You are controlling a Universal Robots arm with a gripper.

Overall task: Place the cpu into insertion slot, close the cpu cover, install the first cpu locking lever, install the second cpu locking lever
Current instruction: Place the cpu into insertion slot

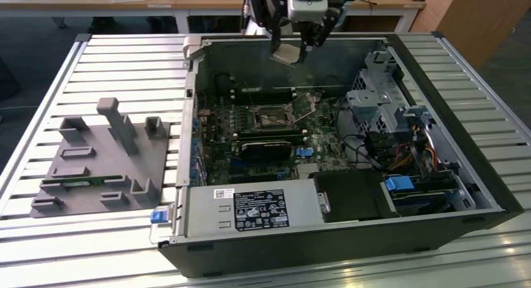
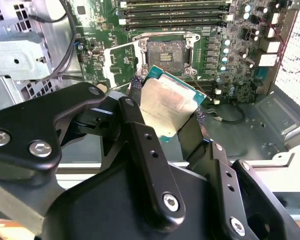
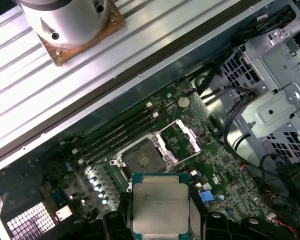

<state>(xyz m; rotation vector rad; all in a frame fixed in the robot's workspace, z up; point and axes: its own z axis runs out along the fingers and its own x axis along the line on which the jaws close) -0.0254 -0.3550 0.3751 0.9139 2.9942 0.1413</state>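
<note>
Grip: gripper (image 1: 290,50) closed on the cpu (image 1: 286,54), fingers (image 2: 137,120) clamping two opposite edges, dull silver top turned toward the cameras in both wrist views.
Cpu place: in the air at the upper centre of the exterior view, over the far wall of the open computer case (image 1: 489,198); touching nothing but the gripper; tilted rather than level.
Slot place: insertion slot (image 1: 272,119) near the centre of the exterior view, on the green motherboard (image 1: 327,135); dark and bare, no chip seated.
Key relation: slot below the cpu and toward the lower part of the exterior view from it, well apart, no contact.
Alignment: cpu (image 3: 160,210) close to square, so hardly any long axis; edges look turned against those of the insertion slot (image 3: 140,159) in the first wrist view, a judgement from the camera angle alone.
Cover: cpu cover (image 2: 109,65) swung open, just beside the insertion slot (image 2: 166,54), window off the socket.
Surface: fine contact field inside a thin metal rim; probably unforgiving of a skewed or dragged landing.
Room: memory slots (image 2: 175,10) along one side, open cover on another, black expansion card (image 1: 265,152) lower in the exterior view; space straight above the socket looks free.
Bench: slatted metal bench (image 1: 124,58) carrying the case, grey fixture block (image 1: 99,157) at the exterior view's left.
Progress: by the look of things, cpu picked up, but none of the four steps finished.
</note>
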